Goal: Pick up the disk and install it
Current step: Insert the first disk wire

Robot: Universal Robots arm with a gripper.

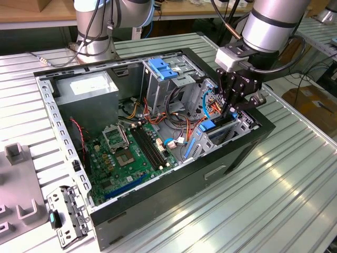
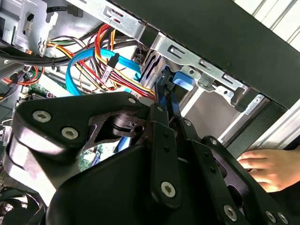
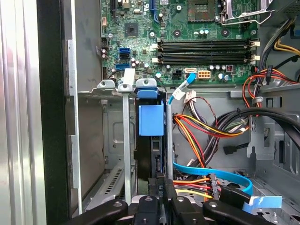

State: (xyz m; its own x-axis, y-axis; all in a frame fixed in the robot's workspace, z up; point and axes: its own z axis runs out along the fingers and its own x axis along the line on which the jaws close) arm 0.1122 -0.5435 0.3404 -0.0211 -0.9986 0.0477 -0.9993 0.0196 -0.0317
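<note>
Pincer (image 1: pixel 230 108) down inside the open computer case (image 1: pixel 239 158), at the case's corner toward the exterior view's right. Fingers clamped together on the disk (image 1: pixel 220 128), which stands on edge in the drive bay, blue side rail up. Disk mostly sunk into the bay; its upper edge is level with the bay frame in the exterior view.

First wrist view: disk (image 3: pixel 149 140) seen edge-on, a thin dark slab between two grey metal bay walls, blue rail tab (image 3: pixel 151 119) at its far end. Pincer fingers (image 3: pixel 157 185) close on the near end of the slab.

Second wrist view: black pincer linkage (image 2: pixel 159 154) fills the foreground; fingers pinch the dark edge of the disk (image 2: pixel 169 101), with a blue tab (image 2: pixel 183 78) just beyond. A person's hand (image 2: pixel 262 165) rests beside the case's outer wall, apart from the pincer.

Cables: bundle of red, yellow and orange wires (image 1: pixel 202 108) and a light blue flat cable (image 3: pixel 211 172) lie just beside the bay, near the pincer, not touching the disk as far as can be told.

Rest of case: green motherboard (image 1: pixel 126 158) on the case floor, toward the exterior view's left of the bay. Grey power-supply box (image 1: pixel 87 92) at the far left corner. Metal drive cage with blue latch (image 1: pixel 162 68) along the far side.

Case lies on the ribbed metal table (image 1: pixel 274 200).
</note>
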